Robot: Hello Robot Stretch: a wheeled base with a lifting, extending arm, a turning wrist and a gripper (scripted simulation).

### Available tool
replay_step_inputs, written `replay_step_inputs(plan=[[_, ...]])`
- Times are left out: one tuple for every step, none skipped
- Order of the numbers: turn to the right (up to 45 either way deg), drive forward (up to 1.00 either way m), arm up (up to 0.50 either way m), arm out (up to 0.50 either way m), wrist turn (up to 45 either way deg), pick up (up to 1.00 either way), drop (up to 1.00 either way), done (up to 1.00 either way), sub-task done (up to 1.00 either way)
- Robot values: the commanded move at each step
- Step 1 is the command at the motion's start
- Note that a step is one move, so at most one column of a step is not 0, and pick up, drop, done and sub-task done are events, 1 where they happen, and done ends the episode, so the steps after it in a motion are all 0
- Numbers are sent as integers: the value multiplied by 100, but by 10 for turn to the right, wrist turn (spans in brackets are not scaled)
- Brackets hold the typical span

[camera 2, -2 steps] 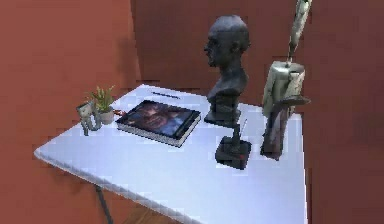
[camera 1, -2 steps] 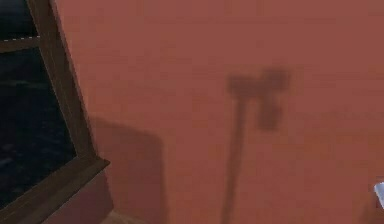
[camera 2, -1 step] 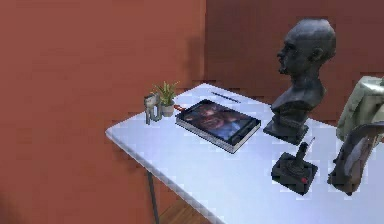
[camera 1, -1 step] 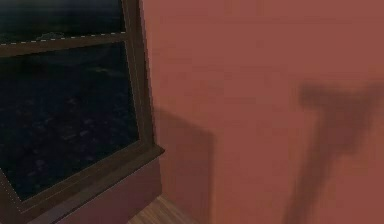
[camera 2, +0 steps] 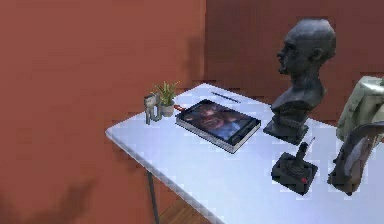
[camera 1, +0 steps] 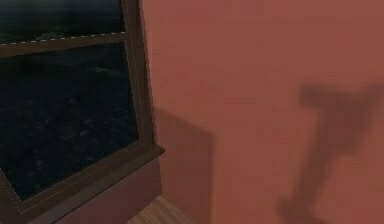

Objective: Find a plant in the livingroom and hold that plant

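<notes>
Arm side view first: a small plant [camera 2: 164, 96] in a little pot is seen on a pale surface [camera 2: 190, 175]. The plant is placed at the surface's far left corner, close to the red wall [camera 2: 80, 80]. It stands upright, with its leaves pointing up. Near it, to its right, a thick book [camera 2: 218, 122] with a picture on its cover is laid flat. Farther right a dark bust [camera 2: 303, 70] and a black joystick [camera 2: 294, 170] are set, well apart from the plant.

In the forward view a dark window [camera 1: 65, 100] is seen on the left, and a bit of wooden floor [camera 1: 165, 212] at the bottom.

The state of the end effector cannot be told from these pictures.

The plant seems to be found, but it is not yet held. It lies only a little left of the middle of the arm side view. So the robot must likely be rolled a little until the plant is lined up, and only then can the arm be sent out. Because the pot is small and upright, it is best taken from the side. Care is needed so that the book is not bumped.
</notes>
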Motion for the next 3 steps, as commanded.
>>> replay_step_inputs(plan=[[0,0,38,0,0,0,0,0,0],[0,0,0,50,0,0,0,0,0],[0,0,0,0,450,0,0,0,0]])
